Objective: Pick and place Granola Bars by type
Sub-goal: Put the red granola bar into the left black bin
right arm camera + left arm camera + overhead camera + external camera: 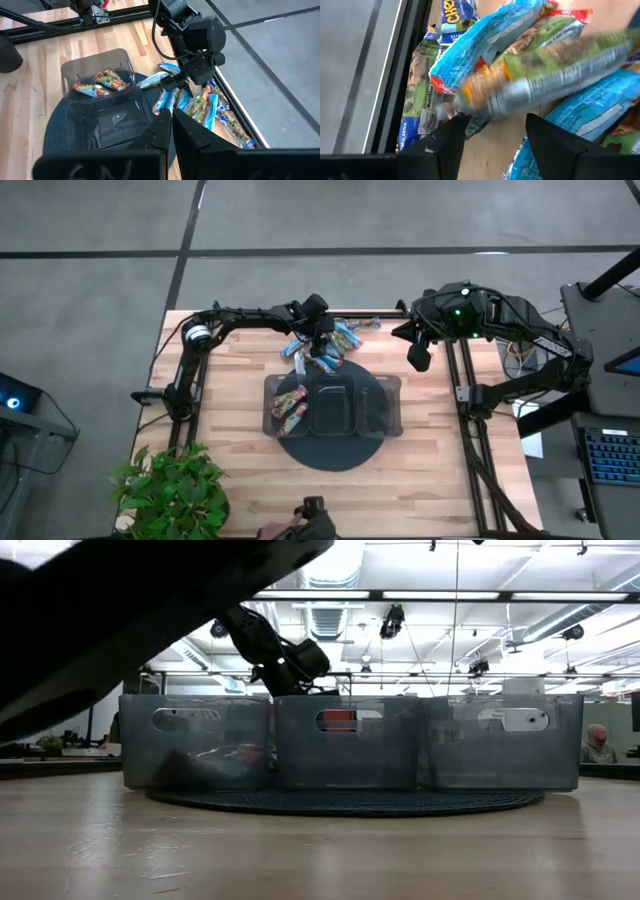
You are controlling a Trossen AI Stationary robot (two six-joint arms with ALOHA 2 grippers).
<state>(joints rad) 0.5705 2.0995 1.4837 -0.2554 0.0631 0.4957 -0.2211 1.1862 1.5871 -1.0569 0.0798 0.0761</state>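
High view shows the left gripper (318,340) over the heap of Granola Bars (335,340) near the table's (240,480) far edge, just beyond the tray's (390,395) far rim. Left wrist view has its fingers (451,142) apart, with a green and silver bar (540,75) lying across above the gap; whether they touch that bar cannot be told. Light blue bars (592,107) lie packed under and beside it, leaving little bare wood between wrappers.

Reddish-orange bars (291,406) lie in the tray's left compartment; the middle and right compartments show no bars. The tray stands on a dark round mat (330,455) at the table's middle.

Right gripper (419,356) hangs with its fingers pressed together near the far right corner, well apart from the heap. Bare wood stretches open along the near edge and left side, apart from a plant (175,485) at the near left corner
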